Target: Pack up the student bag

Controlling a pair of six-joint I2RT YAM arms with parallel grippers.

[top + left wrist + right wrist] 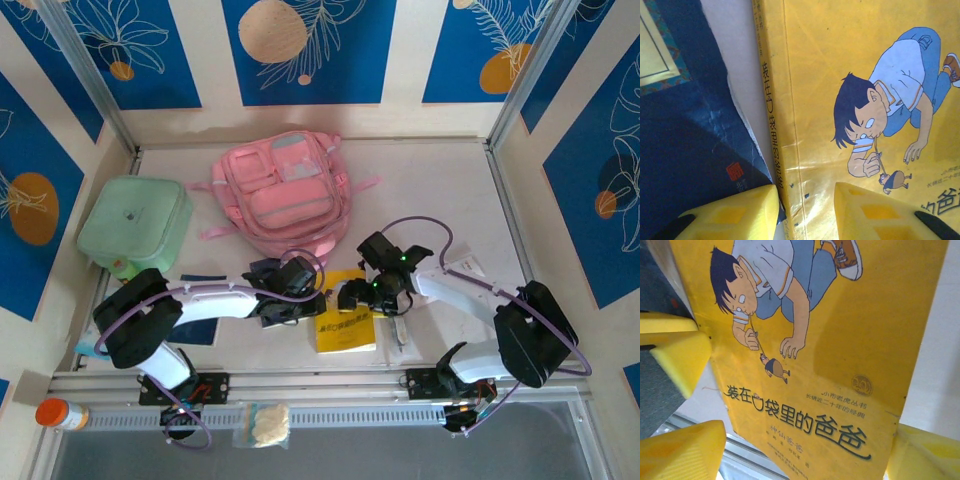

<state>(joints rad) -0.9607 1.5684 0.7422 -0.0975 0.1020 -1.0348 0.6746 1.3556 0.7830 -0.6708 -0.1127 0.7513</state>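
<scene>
The pink student bag (285, 190) lies flat at the back of the table, apart from both arms. A yellow book (347, 325) with a cartoon boy on its cover lies in front of it. My left gripper (318, 300) is at the book's spine side. Its jaws (805, 215) stand partly apart, one finger (735, 215) beside the spine and the other over the yellow cover (865, 75). My right gripper (352, 296) hangs over the book's cover. Its jaws (800, 460) are wide open with the cover (840, 340) between them.
A mint-green soft case (135, 225) sits at the left. A dark blue book (685, 150) lies beside the yellow one, under my left arm. A white sheet (465, 270) lies to the right. An orange-capped bottle (60, 413) and a packet (262, 425) rest beyond the front rail (330, 380).
</scene>
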